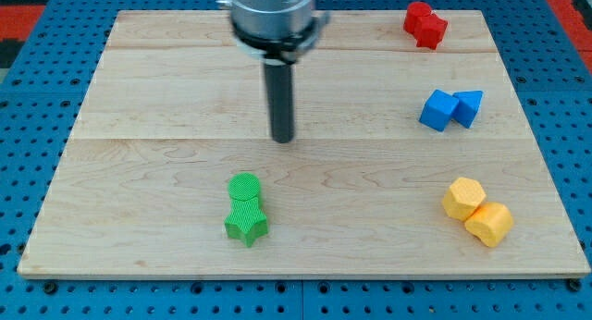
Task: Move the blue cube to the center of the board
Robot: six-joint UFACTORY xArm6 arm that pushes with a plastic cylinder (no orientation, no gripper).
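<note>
Well, from where I stand, my tip [282, 139] sits close to the middle of the table [139, 89], touching nothing. No pincer is fitted to this arm, so nothing opens or closes and nothing is held; the rod can only shove.

The blue cube [438, 110] lies well apart from my tip, out at about three o'clock, a shade toward two, near the view's right edge. A blue wedge-like block [469, 107] sits touching it on the far side, at the cube's own three o'clock. The pair's long axis runs nearly nine-to-three, roughly in line with my tip. The cube looks turned a little, one corner facing the view's bottom; I cannot tell its angle more closely.

To my eye the push must run toward nine o'clock, so my tip would need to get round to the cube's right flank, which the wedge now blocks.

The two red blocks [425, 25], two yellow blocks [477, 212] and the green blocks [246, 208] lie off that line.
</note>
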